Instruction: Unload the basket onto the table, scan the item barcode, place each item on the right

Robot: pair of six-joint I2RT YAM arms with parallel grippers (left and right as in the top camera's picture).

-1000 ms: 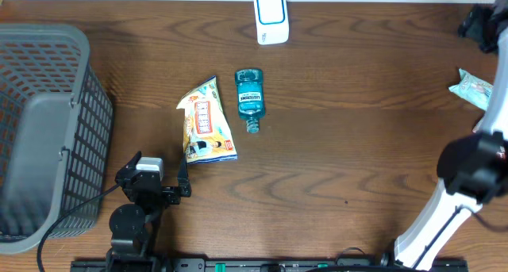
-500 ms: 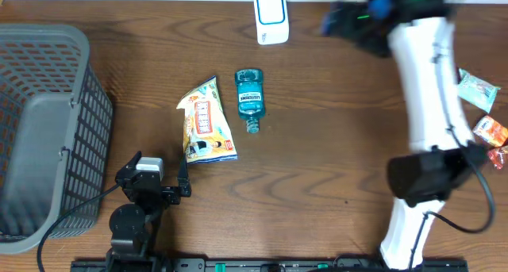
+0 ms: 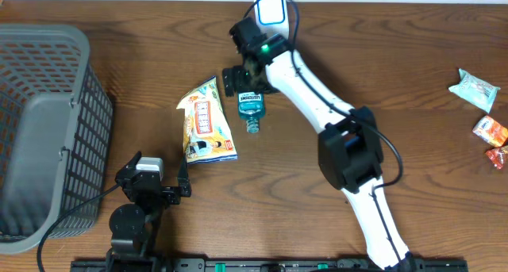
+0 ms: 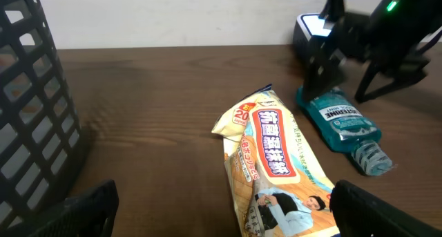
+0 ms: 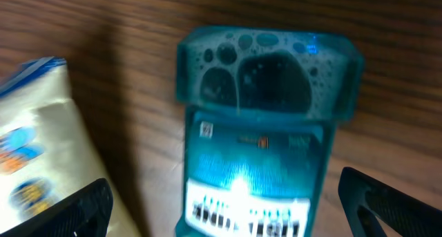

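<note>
One gripper works: right gripper (image 3: 244, 81), fingers wide, over bottle (image 3: 251, 113). You centre on body, grip sides, leave label (image 5: 245, 192) uncovered.

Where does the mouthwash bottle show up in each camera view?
Overhead: mouthwash bottle upper centre, right of the snack packet.
Left wrist: bottle at right, cap toward the camera.
Right wrist: bottle fills the centre.
Shared landmark: the snack packet, on the bottle's left in every view.
</note>
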